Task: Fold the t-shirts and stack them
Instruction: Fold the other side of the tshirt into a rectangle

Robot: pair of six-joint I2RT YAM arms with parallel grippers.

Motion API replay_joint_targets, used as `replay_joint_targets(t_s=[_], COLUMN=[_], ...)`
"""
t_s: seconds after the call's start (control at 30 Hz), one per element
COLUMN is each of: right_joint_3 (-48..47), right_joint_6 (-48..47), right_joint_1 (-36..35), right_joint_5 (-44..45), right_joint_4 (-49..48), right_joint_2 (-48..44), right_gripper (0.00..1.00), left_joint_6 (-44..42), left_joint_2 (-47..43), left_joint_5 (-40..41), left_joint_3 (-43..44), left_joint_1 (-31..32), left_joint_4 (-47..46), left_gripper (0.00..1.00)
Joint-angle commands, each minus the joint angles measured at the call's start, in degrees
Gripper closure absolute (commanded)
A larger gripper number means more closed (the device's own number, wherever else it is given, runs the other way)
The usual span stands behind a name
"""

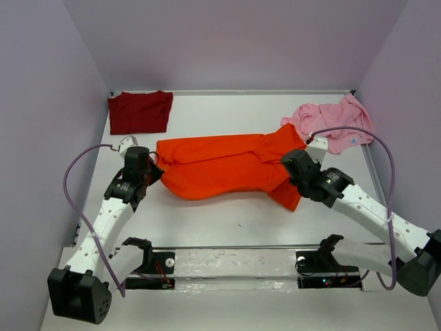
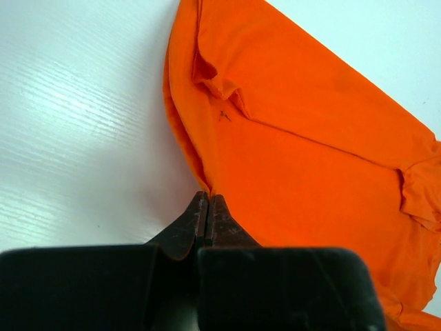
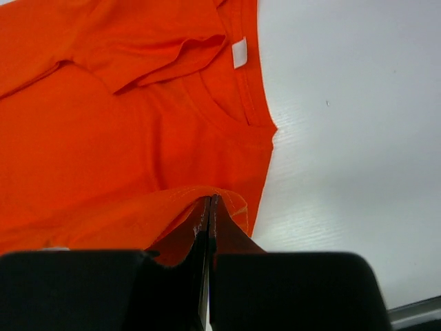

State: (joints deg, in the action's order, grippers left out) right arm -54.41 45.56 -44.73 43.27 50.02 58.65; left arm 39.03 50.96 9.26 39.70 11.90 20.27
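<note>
Mid-surface, between the two arms: orange t-shirt [image 1: 220,169] lies stretched sideways, doubled along its length, collar end toward the right arm. Left end effector [image 2: 208,203] is pinched tight on the shirt's left edge. Right end effector [image 3: 210,207] is pinched tight on a raised fold just below the collar, white label [image 3: 239,53] showing. How much cloth the left fingers really hold is hard to tell from the wrist view; it looks like a thin bite at the very edge.

Step in hand, by my reading: bring the pinched ends over for the next fold. To do it well: lift both ends level and at one pace, keep the cloth lightly taut so nothing sags or drags, lay edge on edge, let go only once flat. The thin left bite may slip.

Maroon t-shirt [image 1: 140,112] sits folded at the far left corner, apart from the orange one. Pink t-shirt [image 1: 331,124] lies crumpled far right, near the orange collar end.

Surface [image 1: 234,221] is white and glossy; cloth should slide easily. Walls [image 1: 227,41] are pale lilac on three sides
</note>
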Motion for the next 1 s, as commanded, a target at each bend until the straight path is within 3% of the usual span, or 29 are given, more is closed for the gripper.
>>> replay_joint_targets(t_s=[0.0,0.57,0.97], right_joint_3=[0.5,-3.5,-11.5], right_joint_6=[-10.1,-20.3,-23.1], right_joint_1=[5.8,22.5,23.7], right_joint_5=[-3.4,-8.4,-9.8], right_joint_4=[-13.3,-24.8,-27.5], right_joint_2=[2.5,15.9,25.0], right_gripper=[1.0,1.0,1.0], left_joint_6=[-1.2,-3.4,-4.2], left_joint_2=[1.9,9.8,16.4], left_joint_5=[1.9,4.1,6.5], left_joint_3=[1.7,4.9,7.6], left_joint_1=[0.0,-0.3,-0.8], left_joint_4=[-3.4,-6.0,-8.4], left_gripper=[1.0,1.0,1.0])
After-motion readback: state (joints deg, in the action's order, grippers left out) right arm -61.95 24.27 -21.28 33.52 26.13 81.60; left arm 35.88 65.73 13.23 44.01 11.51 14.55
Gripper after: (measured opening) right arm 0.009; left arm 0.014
